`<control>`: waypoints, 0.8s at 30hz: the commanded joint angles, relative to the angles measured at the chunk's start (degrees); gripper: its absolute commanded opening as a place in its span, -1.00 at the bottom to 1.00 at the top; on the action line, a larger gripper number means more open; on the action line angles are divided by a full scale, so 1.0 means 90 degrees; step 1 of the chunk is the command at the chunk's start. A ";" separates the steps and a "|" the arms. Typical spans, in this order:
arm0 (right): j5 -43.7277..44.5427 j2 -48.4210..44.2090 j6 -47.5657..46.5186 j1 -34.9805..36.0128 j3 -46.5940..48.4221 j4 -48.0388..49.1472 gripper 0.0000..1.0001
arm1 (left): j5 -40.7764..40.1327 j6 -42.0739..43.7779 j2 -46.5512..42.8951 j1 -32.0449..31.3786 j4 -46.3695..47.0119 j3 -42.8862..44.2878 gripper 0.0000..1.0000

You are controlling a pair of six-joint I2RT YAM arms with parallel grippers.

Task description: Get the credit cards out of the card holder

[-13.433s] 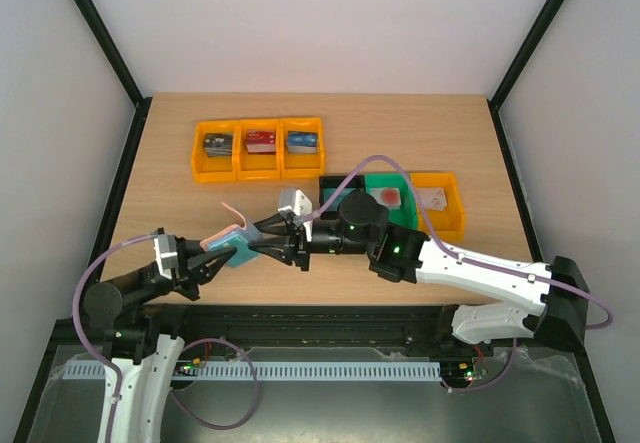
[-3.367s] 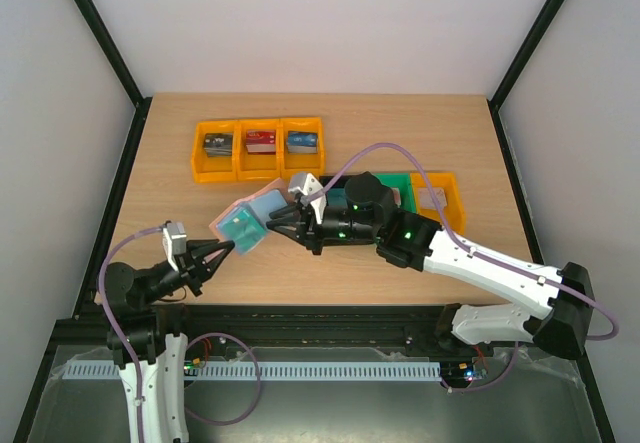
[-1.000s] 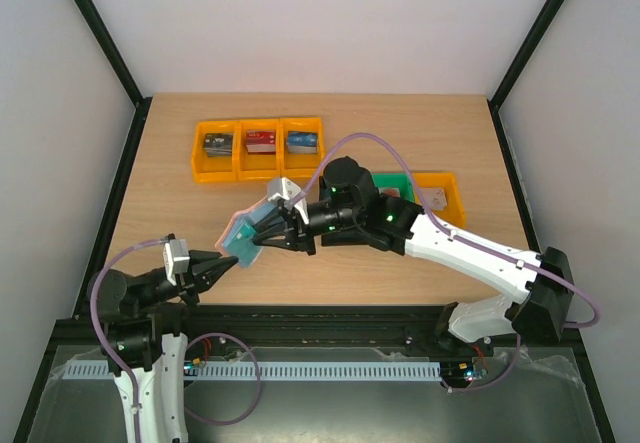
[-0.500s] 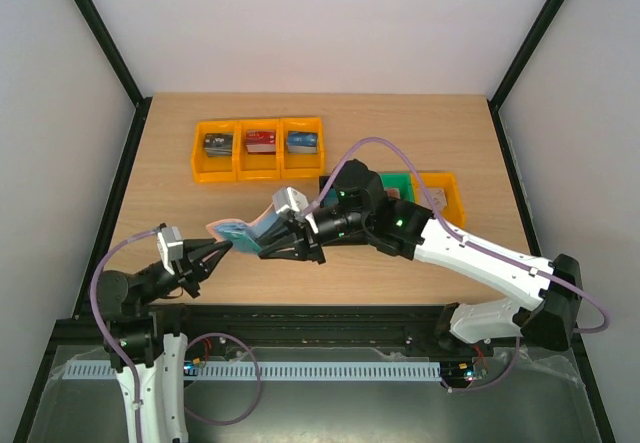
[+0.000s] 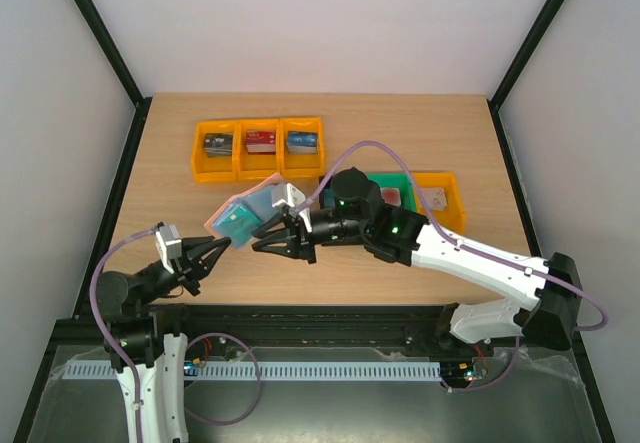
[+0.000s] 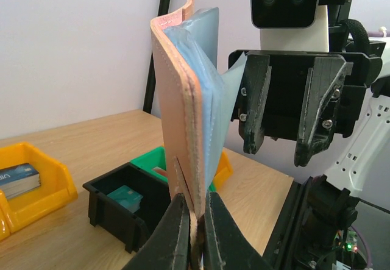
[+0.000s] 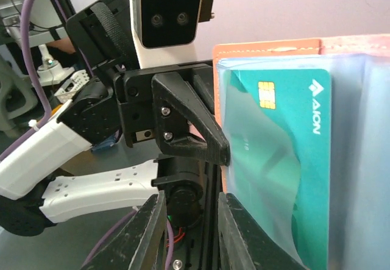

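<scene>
Upright in mid-air over the near left part of the worktop [image 5: 400, 123], the holder [image 6: 180, 99] is pinched at its lower edge by the left gripper [image 6: 194, 233], whose fingers are clenched tight on the leather. The fold stands open just enough to show its pale blue lining and clear pockets. A teal card [image 7: 286, 160] sits inside one pocket, chip uppermost, seen through the film.

The right gripper [image 6: 283, 120] faces the open side, jaws parted and empty, just beside the loose blue leaf but gripping nothing.

The holder looks light and soft. Its leaves bow and flop, so it will likely yield if pushed rather than resist. The pocket film is thin and probably slick. The card, by contrast, should be stiff, flat and smooth, offering little purchase except across its two faces.

The best hold would seem to be a shallow pinch on whichever card edge stands clear of the pocket mouth, pulled straight along the pocket. Which edge is exposed cannot be told here.

Catching film along with the card could drag the holder out of the left gripper.
</scene>
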 commanded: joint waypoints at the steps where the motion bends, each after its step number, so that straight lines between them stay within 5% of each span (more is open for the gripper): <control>1: 0.0443 -0.0479 0.0000 0.0016 -0.0184 0.0301 -0.51 | -0.0023 -0.0036 -0.0101 0.0039 0.0255 -0.0032 -0.96; 9: 0.1527 -0.1010 0.0114 -0.0518 -0.0321 -0.0060 -0.42 | 0.0053 -0.0019 -0.0112 0.0035 0.0230 -0.0043 -0.96; 12: 0.2165 -0.1017 0.0222 -0.0642 -0.0236 -0.0191 -0.20 | 0.0080 -0.0019 -0.0117 0.0035 0.0223 -0.0032 -0.96; 17: 0.3243 -0.0877 0.0372 -0.0676 -0.0018 -0.0462 0.95 | 0.0104 0.0003 -0.0123 0.0037 0.0204 -0.0026 -0.96; 24: 0.2568 -0.0689 -0.0040 -0.0676 0.0053 -0.0436 0.97 | 0.0244 0.0048 -0.0121 0.0034 0.0204 -0.0039 -0.96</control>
